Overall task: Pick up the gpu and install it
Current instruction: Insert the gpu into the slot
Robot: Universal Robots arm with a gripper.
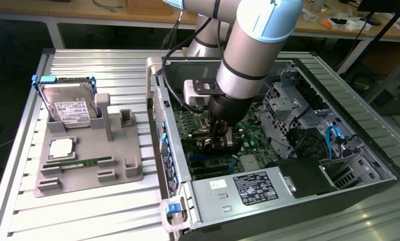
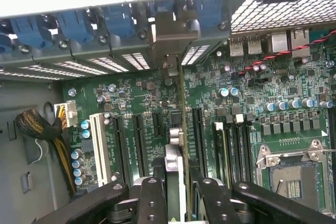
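Exterior view, from its left: a grey tray (image 1: pixel 123 145) lies on the slatted table (image 1: pixel 86 216), toward the table's left edge. A hard drive (image 1: pixel 69 108) stands upright at the tray's far left corner. A processor chip (image 1: pixel 61 147) and a RAM stick (image 1: pixel 76 163) lie flat nearer the tray's front edge.

An open computer case (image 1: pixel 158 105) lies on its side across the table's middle and right. The arm reaches down into it, and the gripper (image 1: pixel 220 143) sits low over the motherboard (image 2: pixel 131 98).

Wrist view: the fingers (image 2: pixel 151 198) are clamped on the gpu (image 2: pixel 174 153), one on each face. The card stands on edge among the expansion slots, with its silver bracket (image 2: pixel 169 35) at the case's rear wall, level with the blue latches (image 2: pixel 73 24). Whether it is seated in a slot cannot be told.

A power supply (image 1: pixel 247 188) occupies the case's near edge.
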